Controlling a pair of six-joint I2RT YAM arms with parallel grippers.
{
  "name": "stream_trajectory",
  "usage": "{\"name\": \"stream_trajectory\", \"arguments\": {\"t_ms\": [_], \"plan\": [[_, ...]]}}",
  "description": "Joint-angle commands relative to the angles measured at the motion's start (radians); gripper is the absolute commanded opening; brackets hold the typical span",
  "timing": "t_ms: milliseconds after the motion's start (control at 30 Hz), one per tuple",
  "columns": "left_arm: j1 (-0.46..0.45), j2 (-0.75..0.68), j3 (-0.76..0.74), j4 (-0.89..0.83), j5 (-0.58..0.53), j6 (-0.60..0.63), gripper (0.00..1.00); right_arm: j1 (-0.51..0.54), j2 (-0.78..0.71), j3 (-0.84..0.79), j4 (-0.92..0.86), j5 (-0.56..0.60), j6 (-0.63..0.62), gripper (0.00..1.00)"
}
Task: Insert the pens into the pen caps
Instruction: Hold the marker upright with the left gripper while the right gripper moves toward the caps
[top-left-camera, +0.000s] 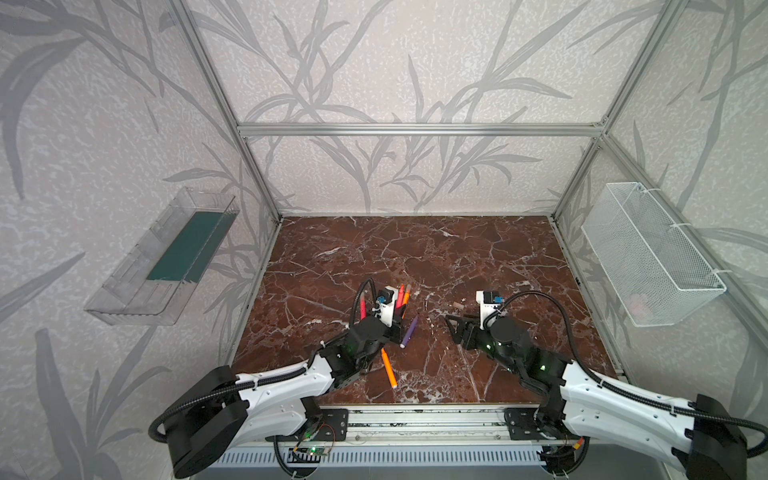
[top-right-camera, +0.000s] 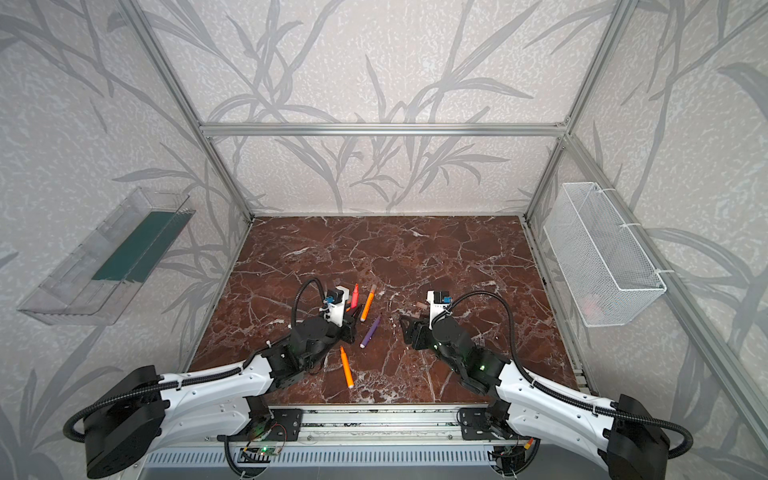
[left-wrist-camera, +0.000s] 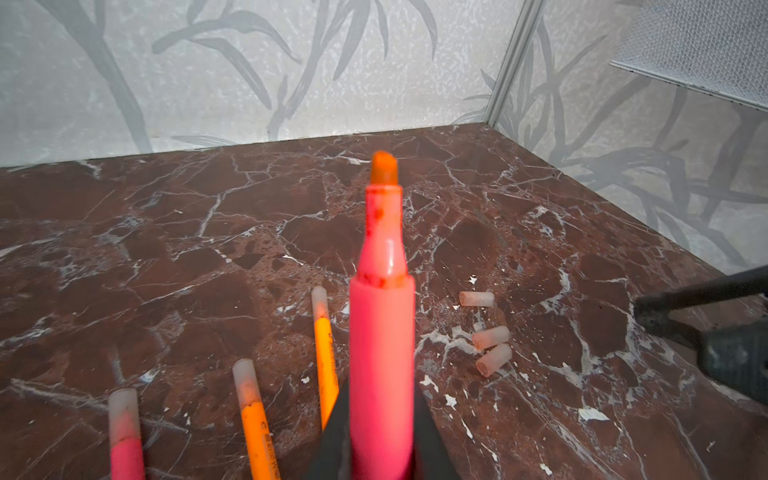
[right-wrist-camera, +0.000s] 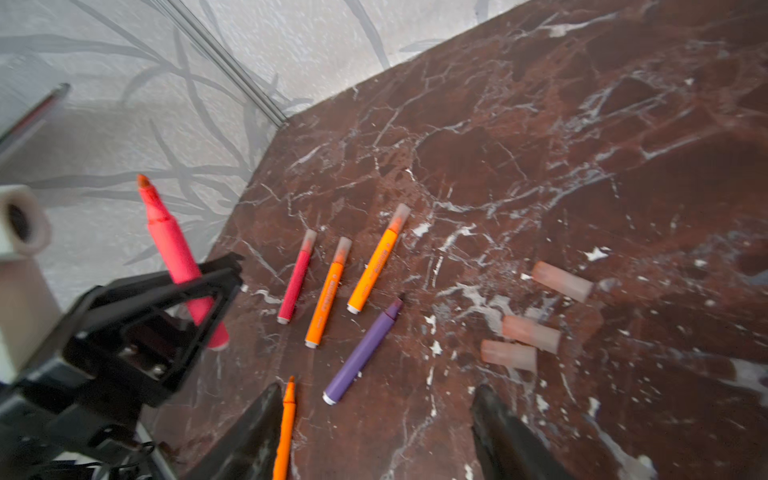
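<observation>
My left gripper (top-left-camera: 398, 319) (top-right-camera: 352, 319) is shut on a pink-red pen (left-wrist-camera: 381, 332) (right-wrist-camera: 174, 249), whose bare tip points up and away. On the marble lie a capped pink pen (right-wrist-camera: 296, 282), two capped orange pens (right-wrist-camera: 328, 297) (right-wrist-camera: 376, 266), an uncapped purple pen (top-left-camera: 409, 331) (right-wrist-camera: 359, 355) and an uncapped orange pen (top-left-camera: 389, 368) (right-wrist-camera: 286, 428). Three loose pen caps (left-wrist-camera: 476, 299) (left-wrist-camera: 490, 336) (left-wrist-camera: 493, 359) lie to the right of them. Low over the table beside the caps, my right gripper (top-left-camera: 453, 328) (right-wrist-camera: 376, 390) stands open and holds nothing.
A white wire basket (top-left-camera: 652, 253) hangs on the right wall and a clear plastic tray (top-left-camera: 162, 257) on the left wall. Aluminium frame posts (top-left-camera: 577, 178) stand at the table's corners. The marble table (top-left-camera: 415, 249) stretches bare behind the pens.
</observation>
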Motion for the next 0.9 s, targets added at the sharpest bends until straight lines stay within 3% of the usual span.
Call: {"name": "stream_trajectory", "arguments": {"t_ms": [0, 300, 867], "plan": [[0.013, -0.026, -0.024, 0.09, -0.042, -0.031, 0.0, 0.009, 0.022, -0.039, -0.083, 0.062, -0.023, 0.76], [0.016, -0.051, -0.041, 0.101, -0.023, -0.037, 0.0, 0.027, 0.177, -0.037, -0.02, 0.047, -0.075, 0.82], [0.019, -0.038, -0.045, 0.12, -0.011, -0.036, 0.0, 0.027, 0.374, -0.003, 0.063, 0.028, -0.076, 0.84]]}}
